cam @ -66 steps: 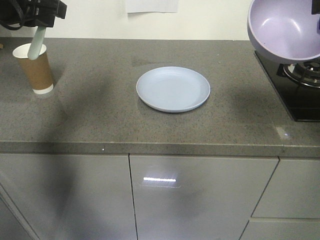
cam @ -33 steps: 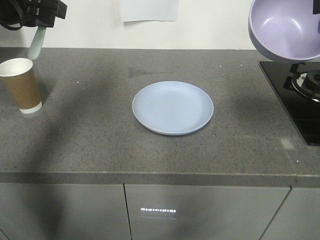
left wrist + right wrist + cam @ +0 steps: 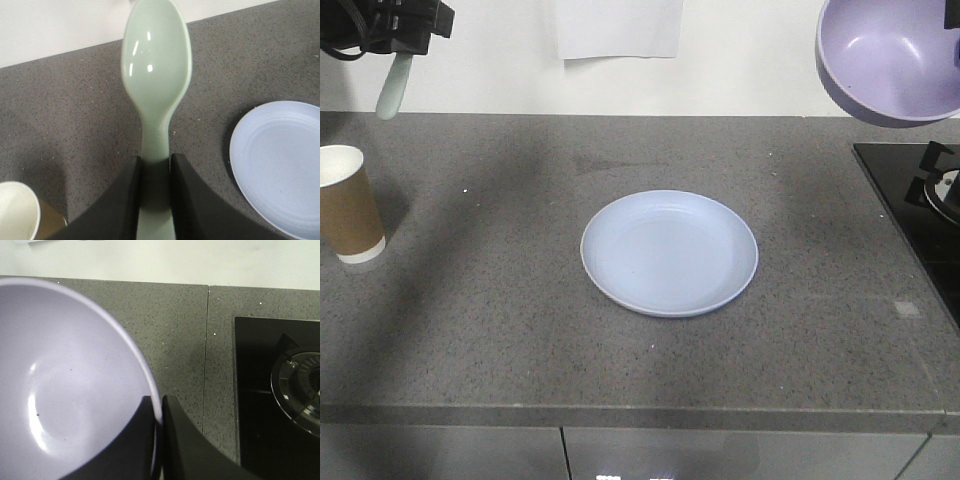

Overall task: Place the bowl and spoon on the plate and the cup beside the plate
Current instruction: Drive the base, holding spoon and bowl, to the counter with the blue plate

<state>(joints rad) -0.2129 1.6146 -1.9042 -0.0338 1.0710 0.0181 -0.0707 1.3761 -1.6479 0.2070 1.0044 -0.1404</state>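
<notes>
Front view: showing the plate (image 3: 669,253) lying flat near the middle of the grey surface (image 3: 500,330). Showing the cup (image 3: 347,215) standing upright at the far left edge, well apart from the plate. Holding the spoon (image 3: 392,88) in the air at top left, higher than the cup, with the left gripper (image 3: 408,45) clamped on the handle and the handle's end pointing down. Holding the bowl (image 3: 890,60) aloft at top right, tilted with its opening toward the camera, clear of the surface and well apart from the plate. Cutting off most of the right gripper at the frame edge. Catching a black hob (image 3: 920,210) at the right edge.

Left wrist view: looking along the spoon from handle to scoop. Pressing both dark fingers (image 3: 125,200) against the sides of the handle, with the scoop sticking out beyond them, hollow side up. Catching the cup's white rim at bottom left and part of the plate at right, both down on the surface.

Right wrist view: pinching the bowl's rim with the right gripper (image 3: 160,412), one finger inside, the other outside. Filling the left half with the bowl's glossy inside. Showing the surface below and the hob with a burner (image 3: 300,385) off to the right.
</notes>
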